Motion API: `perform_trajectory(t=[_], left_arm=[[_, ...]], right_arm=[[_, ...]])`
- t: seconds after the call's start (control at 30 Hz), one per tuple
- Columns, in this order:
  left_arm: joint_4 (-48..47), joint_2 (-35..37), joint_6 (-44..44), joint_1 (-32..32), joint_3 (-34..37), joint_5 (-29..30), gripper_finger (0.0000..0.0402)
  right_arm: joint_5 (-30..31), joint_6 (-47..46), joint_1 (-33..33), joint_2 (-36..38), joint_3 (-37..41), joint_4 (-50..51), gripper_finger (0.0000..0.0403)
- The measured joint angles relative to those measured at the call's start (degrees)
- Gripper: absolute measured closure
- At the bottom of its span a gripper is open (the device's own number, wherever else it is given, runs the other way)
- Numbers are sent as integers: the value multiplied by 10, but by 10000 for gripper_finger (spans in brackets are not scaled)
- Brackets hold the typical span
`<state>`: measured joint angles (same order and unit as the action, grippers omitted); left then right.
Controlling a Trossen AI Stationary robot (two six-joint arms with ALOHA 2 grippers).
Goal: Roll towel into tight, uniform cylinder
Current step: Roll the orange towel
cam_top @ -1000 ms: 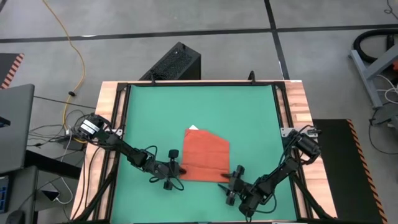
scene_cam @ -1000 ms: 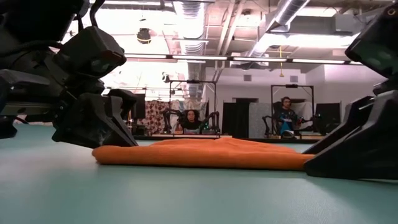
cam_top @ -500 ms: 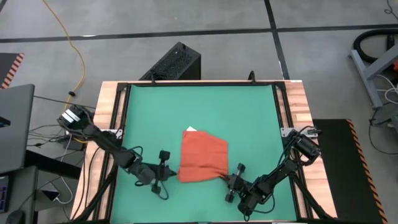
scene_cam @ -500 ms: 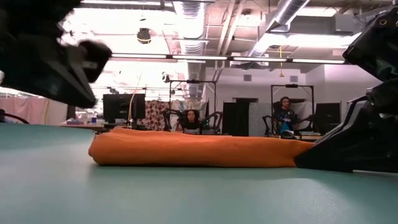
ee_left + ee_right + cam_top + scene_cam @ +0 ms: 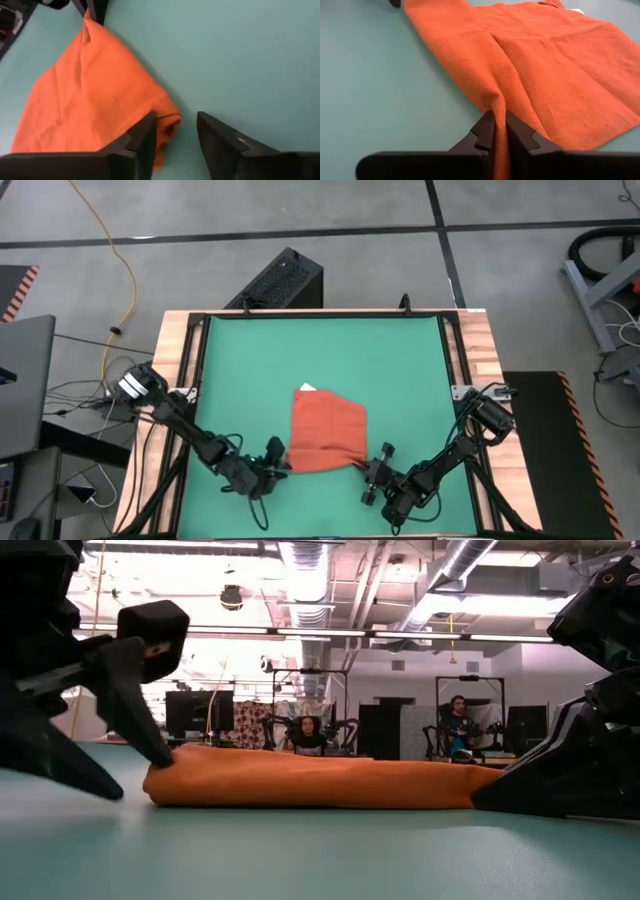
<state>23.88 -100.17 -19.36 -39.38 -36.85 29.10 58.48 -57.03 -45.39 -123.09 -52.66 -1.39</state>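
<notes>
lower centre of the high view: towel point(image 5: 326, 432) lies on the green mat point(image 5: 400, 370), folded, small white tag point(image 5: 306, 389) at its upper left edge. left gripper point(image 5: 277, 459) sits at the towel's lower left corner, right gripper point(image 5: 372, 467) at its lower right corner. high view doesn't resolve the fingers. right wrist view does: right gripper point(image 5: 495, 131) is clamped on a pinched ridge at the towel point(image 5: 540, 65) edge. left wrist view: left gripper point(image 5: 175, 131) fingers are spread, one over the towel point(image 5: 90, 95) corner, the other on bare mat, nothing gripped. low view adds the profile: towel point(image 5: 310, 783) is a thick flattened band across mid frame, grippers at both ends, and two people seated in the room behind.
</notes>
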Motion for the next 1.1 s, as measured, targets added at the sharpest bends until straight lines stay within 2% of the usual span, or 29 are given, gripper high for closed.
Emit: perform_trajectory(t=[0.2,0.3,0.4,0.6,0.73,0.9,1.1], left_arm=[[-5,-22,-12,2,-29,33,208],[-26,-20,-19,-8,-38,71,191],[-36,-19,-26,-20,-44,92,188],[-71,-19,23,-45,-43,121,192],[-64,-20,10,-48,-43,155,193],[-66,-21,21,-55,-43,161,193],[-65,-21,-36,-40,-38,156,194]], right_arm=[[0,1,0,0,0,-2,354],[0,1,0,0,0,-5,354],[0,1,0,0,0,-6,354],[0,1,0,0,0,-7,354],[0,1,0,0,0,-7,354],[0,-2,0,0,0,-8,354],[-4,-10,2,-1,0,-15,354]])
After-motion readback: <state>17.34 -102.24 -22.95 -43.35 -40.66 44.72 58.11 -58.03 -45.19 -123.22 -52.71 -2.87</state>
